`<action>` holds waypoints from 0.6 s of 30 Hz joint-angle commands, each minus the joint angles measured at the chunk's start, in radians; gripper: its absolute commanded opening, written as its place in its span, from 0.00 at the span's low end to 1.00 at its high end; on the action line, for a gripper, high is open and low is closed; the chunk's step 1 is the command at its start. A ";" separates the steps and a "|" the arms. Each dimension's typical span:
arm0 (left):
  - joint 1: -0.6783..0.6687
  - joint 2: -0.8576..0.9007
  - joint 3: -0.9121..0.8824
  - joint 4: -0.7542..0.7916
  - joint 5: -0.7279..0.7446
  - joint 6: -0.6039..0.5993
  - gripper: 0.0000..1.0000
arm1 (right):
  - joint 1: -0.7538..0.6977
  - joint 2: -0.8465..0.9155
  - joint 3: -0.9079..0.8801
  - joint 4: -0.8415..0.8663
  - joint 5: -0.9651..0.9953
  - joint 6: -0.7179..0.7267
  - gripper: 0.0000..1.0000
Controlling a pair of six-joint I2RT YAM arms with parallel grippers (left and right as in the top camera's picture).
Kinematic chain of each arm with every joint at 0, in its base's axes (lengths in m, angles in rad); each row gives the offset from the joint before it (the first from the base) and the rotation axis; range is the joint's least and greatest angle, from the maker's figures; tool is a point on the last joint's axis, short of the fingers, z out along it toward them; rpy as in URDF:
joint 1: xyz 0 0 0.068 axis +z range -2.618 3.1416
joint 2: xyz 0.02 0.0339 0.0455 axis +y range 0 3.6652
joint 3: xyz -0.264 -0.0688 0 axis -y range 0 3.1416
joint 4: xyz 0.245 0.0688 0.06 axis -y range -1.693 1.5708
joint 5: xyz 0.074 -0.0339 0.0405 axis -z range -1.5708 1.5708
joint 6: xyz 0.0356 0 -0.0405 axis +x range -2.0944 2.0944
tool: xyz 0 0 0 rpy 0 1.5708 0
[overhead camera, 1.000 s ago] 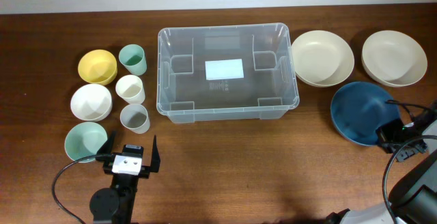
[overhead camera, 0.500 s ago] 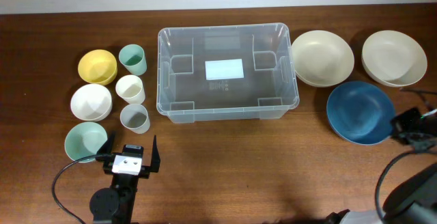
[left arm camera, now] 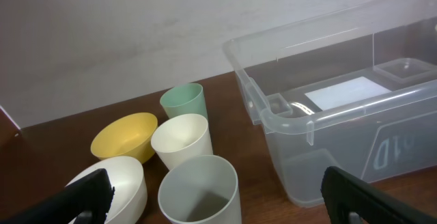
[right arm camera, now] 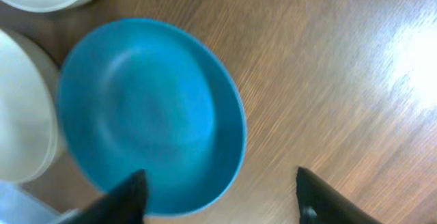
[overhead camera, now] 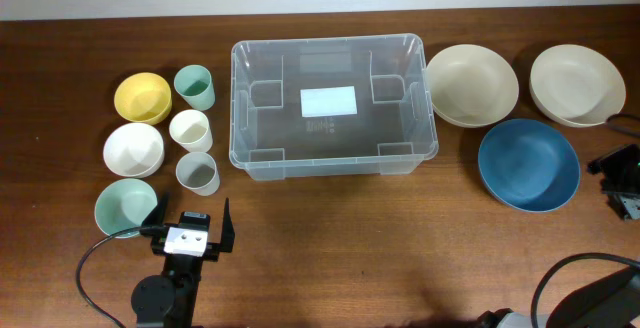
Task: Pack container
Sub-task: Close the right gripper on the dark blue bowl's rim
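While the clear container sits in the middle of the wooden surface, neither arm grips anything. The left end effector is spread wide just in front of the grey cup, near the mint bowl. The right end effector is about half open, just beside the blue bowl, which lies right of the container, below a cream bowl.
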 commanded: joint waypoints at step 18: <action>0.004 -0.001 -0.002 -0.008 -0.003 0.005 1.00 | 0.001 0.029 -0.374 0.458 -0.005 0.006 0.77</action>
